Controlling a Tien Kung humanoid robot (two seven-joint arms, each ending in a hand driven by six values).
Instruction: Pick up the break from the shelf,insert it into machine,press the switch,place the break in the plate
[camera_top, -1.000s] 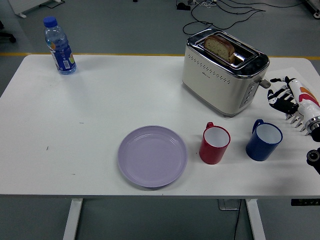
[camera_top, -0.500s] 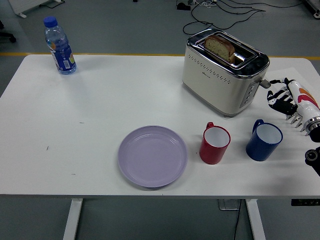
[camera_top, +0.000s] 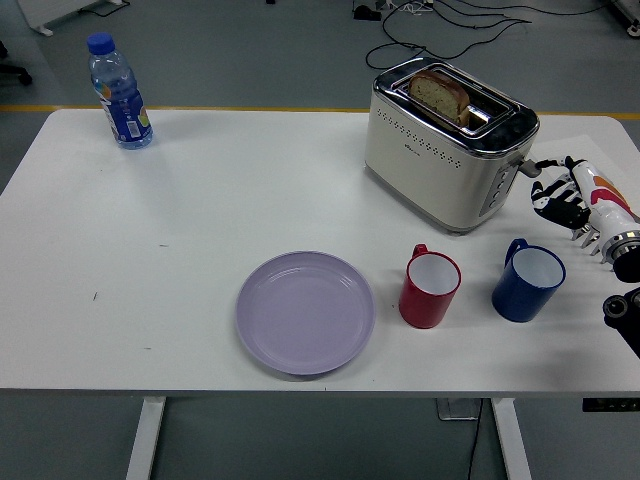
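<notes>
Since the bread slice (camera_top: 440, 95) already sits in the toaster's (camera_top: 445, 160) top slot with its crust poking above the rim, pick-up and insertion look done; what's left is pressing the switch, then pulling the slice and moving it to the plate. The side lever (camera_top: 522, 166) on the toaster's right end appears to be up, so I'd judge the press not yet made. Right hand (camera_top: 562, 197) hovers just beside that lever, holding nothing; whether the fingers are curled or loose I can't tell at this size. Left arm isn't in view. No shelf visible anywhere. The lilac plate (camera_top: 305, 312) is empty, sitting front-centre near the table's (camera_top: 200, 200) near edge, well apart from the toaster. Clearance: the red mug (camera_top: 430, 288) and blue mug (camera_top: 527, 282) stand between toaster and near edge, to the right of the likely path from slot to plate, and the red one is just beside the plate's right rim. Carrying the slice high past the mugs seems safest, or swinging left of the toaster first, where the tabletop is bare. The right hand works close to the table's right edge, so there's little room to back off that way. The water bottle (camera_top: 119, 92) is in the far left corner, out of the way. The left half of the table is open for any approach.
</notes>
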